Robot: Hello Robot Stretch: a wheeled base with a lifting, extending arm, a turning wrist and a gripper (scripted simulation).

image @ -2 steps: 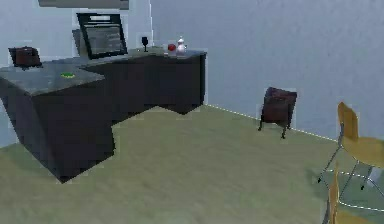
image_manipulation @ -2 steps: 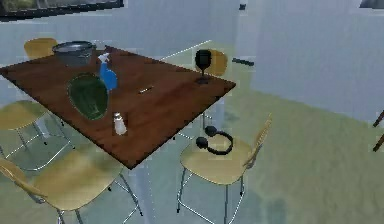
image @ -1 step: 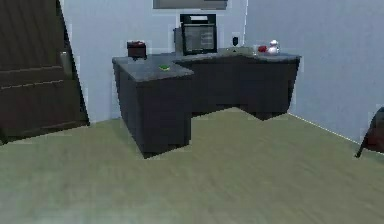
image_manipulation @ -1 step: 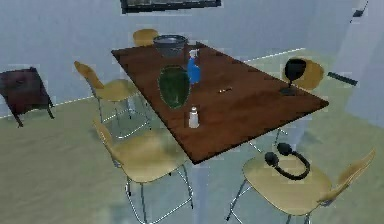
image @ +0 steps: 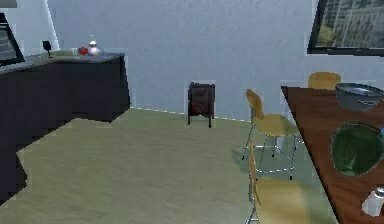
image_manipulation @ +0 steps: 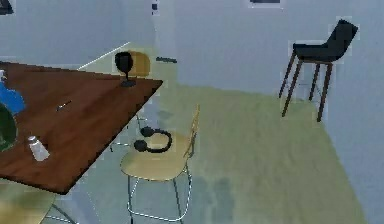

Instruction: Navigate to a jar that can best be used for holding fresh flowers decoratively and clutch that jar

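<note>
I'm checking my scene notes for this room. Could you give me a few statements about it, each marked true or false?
1. A grey bowl sits on the wooden table. True.
2. The yellow chair beside the table has a bare seat. False: a dark headphone-like object lies on it.
3. A small dark cabinet stands against the far wall. True.
4. The dark chair is tucked under the table. False: it stands apart, by the wall.
</note>
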